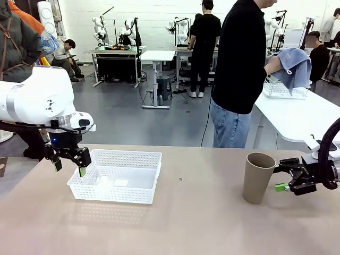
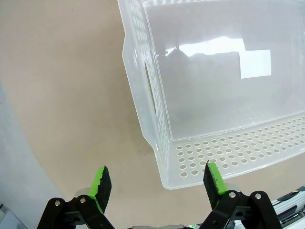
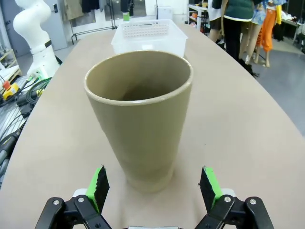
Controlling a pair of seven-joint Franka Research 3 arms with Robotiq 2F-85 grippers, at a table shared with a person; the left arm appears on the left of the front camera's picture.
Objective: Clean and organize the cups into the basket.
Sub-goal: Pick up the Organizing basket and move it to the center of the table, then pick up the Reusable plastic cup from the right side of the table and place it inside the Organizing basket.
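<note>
Basket (image 1: pixel 112 193) left on table (image 1: pixel 202 228), 1 cup (image 1: pixel 258 178) upright at right

Taupe cup (image 1: pixel 258 177) and white basket (image 1: pixel 112 193) on the counter (image 1: pixel 202 223)

The cup stands upright with its mouth up, tall, tapered, handleless and matte grey-brown, on the counter's right part. The basket sits flat on its base well apart from it, on the left part. It is shallow and rectangular, with lattice-perforated sides, a solid rim and a slot handle in one short wall. A white rectangular label lies on its floor.
</note>
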